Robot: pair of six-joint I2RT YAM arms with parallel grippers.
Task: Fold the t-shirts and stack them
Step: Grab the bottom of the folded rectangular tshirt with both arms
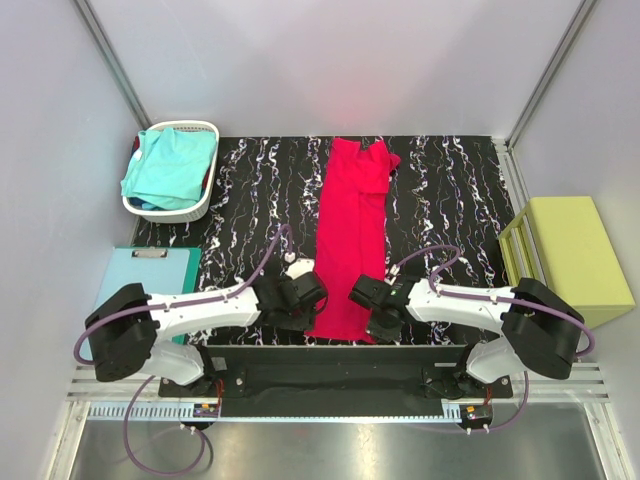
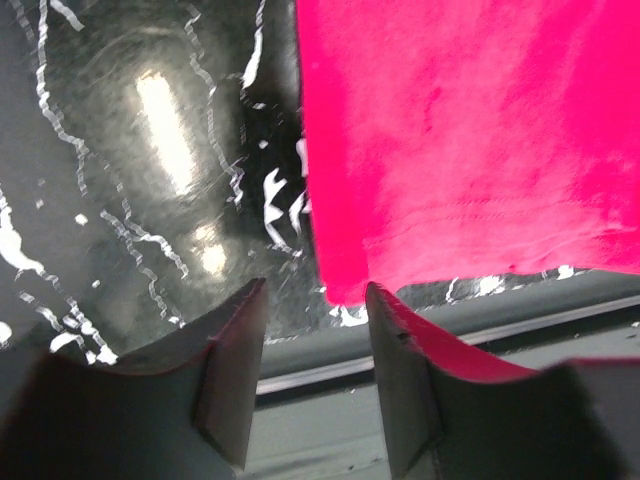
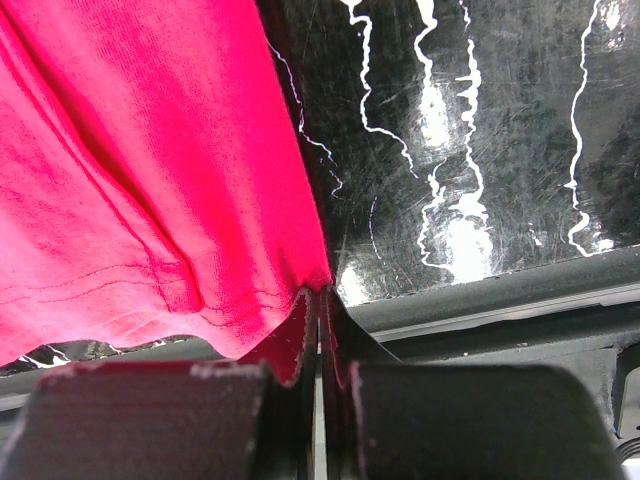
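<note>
The crimson-red t-shirt (image 1: 352, 230) lies as a long narrow strip down the middle of the black marbled table. My left gripper (image 1: 308, 300) is open at the shirt's near left corner (image 2: 345, 285), with its jaws beside the hem and nothing between them. My right gripper (image 1: 372, 312) is shut on the shirt's near right corner (image 3: 310, 285). The turquoise t-shirt (image 1: 170, 165) lies bunched in the white basket (image 1: 205, 130) at the far left.
A yellow-green block (image 1: 570, 255) stands off the table's right edge. A light-blue clipboard (image 1: 135, 285) lies at the near left. The table's dark front rail (image 1: 330, 355) runs just on the near side of both grippers.
</note>
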